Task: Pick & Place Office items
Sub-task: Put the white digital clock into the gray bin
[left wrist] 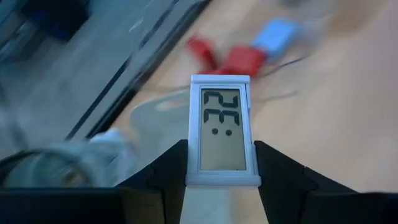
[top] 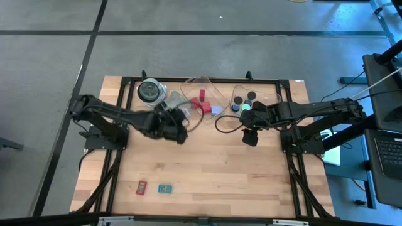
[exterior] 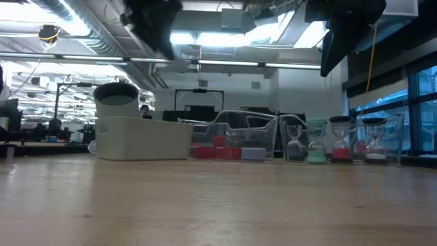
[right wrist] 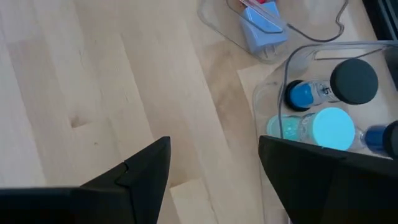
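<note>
Office items sit mostly in clear trays at the table's far edge; the left gripper clamps a white rectangle above open wood beside them; right gripper hangs open.

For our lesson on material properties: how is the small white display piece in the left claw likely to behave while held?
The white display piece, pinched between the left claw's fingers, looks rigid: its edges stay straight. It is thin and probably light. Its smooth casing and narrow grip suggest it could slip or twist.
</note>
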### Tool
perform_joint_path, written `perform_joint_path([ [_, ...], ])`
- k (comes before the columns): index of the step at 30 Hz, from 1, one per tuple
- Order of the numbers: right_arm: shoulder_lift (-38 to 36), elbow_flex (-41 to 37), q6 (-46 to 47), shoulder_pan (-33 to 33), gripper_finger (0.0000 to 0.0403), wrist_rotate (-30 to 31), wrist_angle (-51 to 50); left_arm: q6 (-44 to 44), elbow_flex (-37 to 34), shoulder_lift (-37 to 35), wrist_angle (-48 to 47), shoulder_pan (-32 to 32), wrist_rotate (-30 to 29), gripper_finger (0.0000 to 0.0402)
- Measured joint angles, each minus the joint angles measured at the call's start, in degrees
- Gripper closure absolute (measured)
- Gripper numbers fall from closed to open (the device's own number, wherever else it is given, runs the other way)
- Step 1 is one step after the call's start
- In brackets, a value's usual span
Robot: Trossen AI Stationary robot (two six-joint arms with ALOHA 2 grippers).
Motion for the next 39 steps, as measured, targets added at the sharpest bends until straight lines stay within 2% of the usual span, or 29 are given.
perform_joint_path([
  [4,0.0,0.0,-1.0,0.0,0.0154,2.4,0.0,-2.0,-0.5,0.1,-5.6,5.2,1.0,0.0247],
  [13,0.0,0.0,-1.9,0.0,0.0154,5.9,0.3,-1.4,-9.9,0.4,-3.5,13.4,6.4,0.0247],
  [19,0.0,0.0,-1.9,0.0,0.0154,6.0,0.5,-1.0,-16.6,0.4,1.2,15.8,11.3,0.0247],
  [30,0.0,0.0,-2.0,0.0,0.0154,11.6,3.0,4.5,-24.9,0.4,14.3,18.8,21.2,0.0247],
  [35,0.0,0.0,-2.0,0.0,0.0154,15.3,4.5,5.1,-24.9,0.4,14.5,19.8,21.7,0.0247],
  [39,0.0,0.0,-2.0,0.0,0.0154,15.6,4.7,6.0,-24.9,0.4,14.5,20.0,21.6,0.0241],
])
